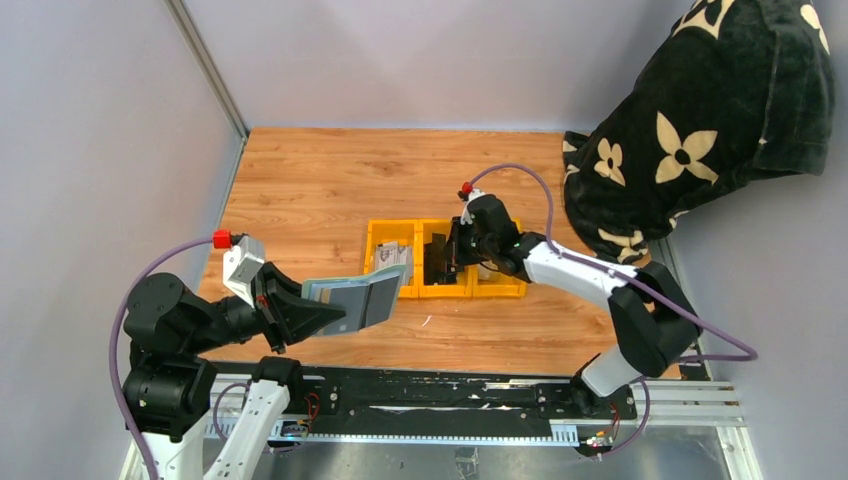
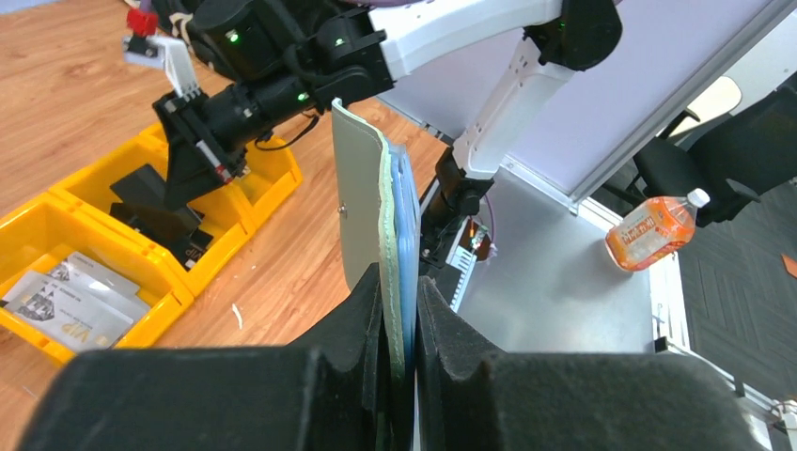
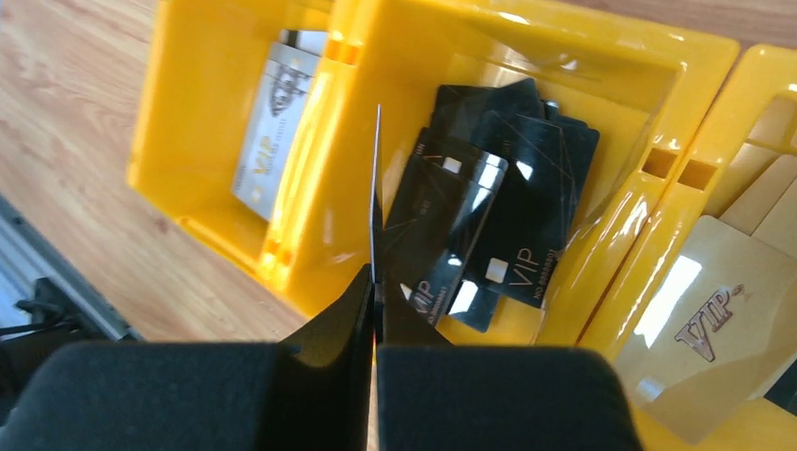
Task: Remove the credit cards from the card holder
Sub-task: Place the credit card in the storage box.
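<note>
The left arm [image 1: 200, 320] and right arm [image 1: 580, 275] are showing white links between black joints. A purple cable [image 1: 135, 290] is trailing back from the black, wedge-fingered left end effector [image 1: 335, 318] and right end effector [image 1: 450, 262], with a red cap [image 1: 222, 239] sitting just behind each.

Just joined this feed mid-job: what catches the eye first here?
The yellow bin sits mid-table, with cards sorted by colour in its three compartments. Left of it, the left claw grips the green wallet up in the air. The right claw pinches a thin card edge-on over the black cards in the middle compartment.
</note>
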Motion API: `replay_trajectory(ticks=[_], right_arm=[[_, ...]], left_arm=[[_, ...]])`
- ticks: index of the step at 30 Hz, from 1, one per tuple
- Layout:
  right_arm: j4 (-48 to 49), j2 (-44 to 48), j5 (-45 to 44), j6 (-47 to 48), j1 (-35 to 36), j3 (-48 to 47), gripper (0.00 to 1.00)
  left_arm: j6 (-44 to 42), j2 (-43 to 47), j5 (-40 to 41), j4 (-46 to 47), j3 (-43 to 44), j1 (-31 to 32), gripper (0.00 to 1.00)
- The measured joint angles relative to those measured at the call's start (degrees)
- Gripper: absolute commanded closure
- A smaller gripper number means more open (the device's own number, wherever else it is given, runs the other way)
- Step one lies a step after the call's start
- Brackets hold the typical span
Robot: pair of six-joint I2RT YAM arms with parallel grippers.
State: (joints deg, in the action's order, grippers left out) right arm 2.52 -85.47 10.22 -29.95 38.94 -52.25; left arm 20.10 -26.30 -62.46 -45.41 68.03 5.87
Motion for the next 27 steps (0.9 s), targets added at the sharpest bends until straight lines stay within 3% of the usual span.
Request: replay_trajectory(ticks=[5, 8, 11, 15, 22, 27], right_arm=[[-0.55, -4.92, -2.05, 0.17, 0.02, -0.57, 0.9], [-0.85, -5.35, -4.17, 0.52, 0.02, -0.59, 0.77], [-2.1, -5.22, -7.19, 1.22, 0.04, -1.31, 0.57], [-4.7, -3.02, -10.36, 1.68, 0.87, -2.73, 0.5], [-5.53, 12.04, -10.12, 2.25, 5.16, -4.02, 0.28], [16.35, 29.29, 1.51, -3.15, 9.97, 5.2, 0.27]], left_arm=[[0.07, 0.15, 0.02, -0.07, 0.61, 0.0, 1.0], [0.15, 0.22, 0.0, 0.02, 0.85, 0.0, 1.0], [0.5, 0.26, 0.0, 0.33, 1.22, 0.0, 1.0], [2.23, 0.42, -0.02, 1.77, 1.31, 0.0, 1.0], [8.33, 0.94, 0.74, 9.18, 0.46, 0.0, 1.0], [13.97, 2.67, 5.62, 17.44, -2.12, 0.0, 1.0]])
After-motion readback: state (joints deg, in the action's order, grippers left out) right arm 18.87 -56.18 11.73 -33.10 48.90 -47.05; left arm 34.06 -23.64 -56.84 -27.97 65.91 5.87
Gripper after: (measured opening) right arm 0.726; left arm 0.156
